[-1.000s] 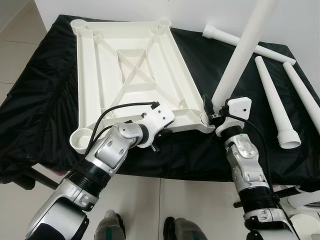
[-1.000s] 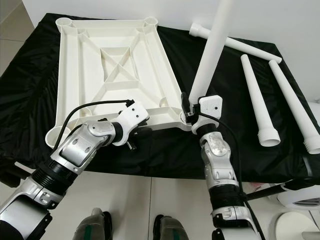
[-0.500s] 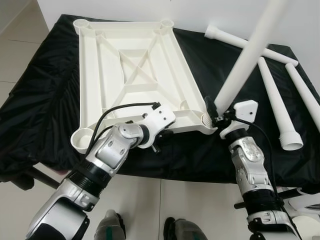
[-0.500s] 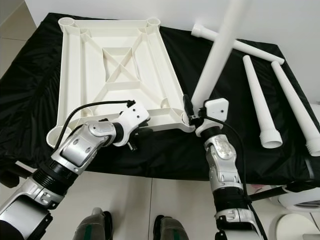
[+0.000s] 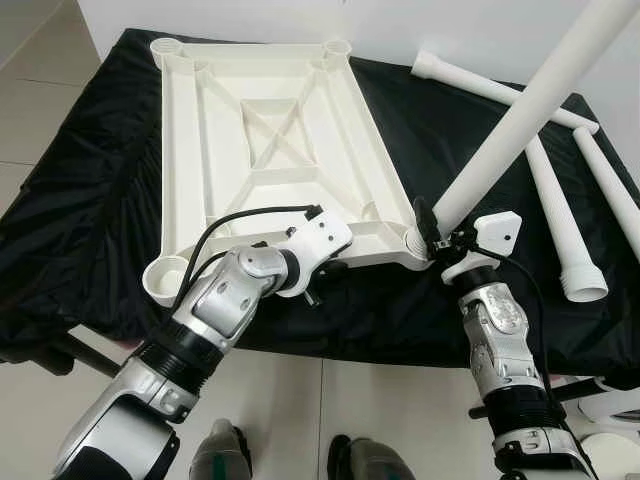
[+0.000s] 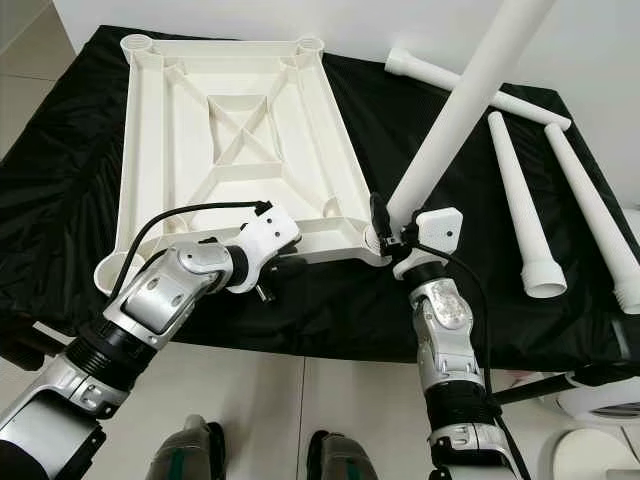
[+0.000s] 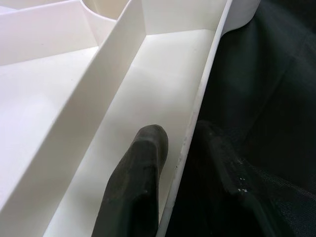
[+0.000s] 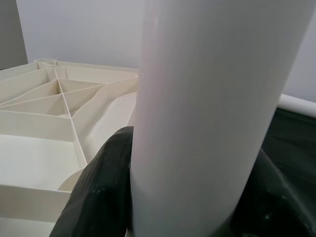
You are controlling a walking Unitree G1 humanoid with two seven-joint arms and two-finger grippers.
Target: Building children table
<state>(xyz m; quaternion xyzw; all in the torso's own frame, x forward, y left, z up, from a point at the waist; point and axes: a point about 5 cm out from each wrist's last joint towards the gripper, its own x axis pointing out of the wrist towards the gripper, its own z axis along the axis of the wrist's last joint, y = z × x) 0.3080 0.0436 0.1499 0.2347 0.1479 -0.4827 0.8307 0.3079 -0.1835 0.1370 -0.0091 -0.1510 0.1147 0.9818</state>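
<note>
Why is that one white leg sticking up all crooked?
The right gripper holds the table leg tilted at the tabletop's near corner socket, not upright. Three more legs lie on the black cloth.

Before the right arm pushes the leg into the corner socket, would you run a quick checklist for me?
1. Right end effector shut on the leg: ok.
2. Left end effector clamping the tabletop rim: ok.
3. Leg foot at the near right socket: ok.
4. Leg upright over the socket: not ok, tilted right.
5. Leg seated in the socket: not ok.
6. Three spare legs clear on the cloth: ok.
</note>
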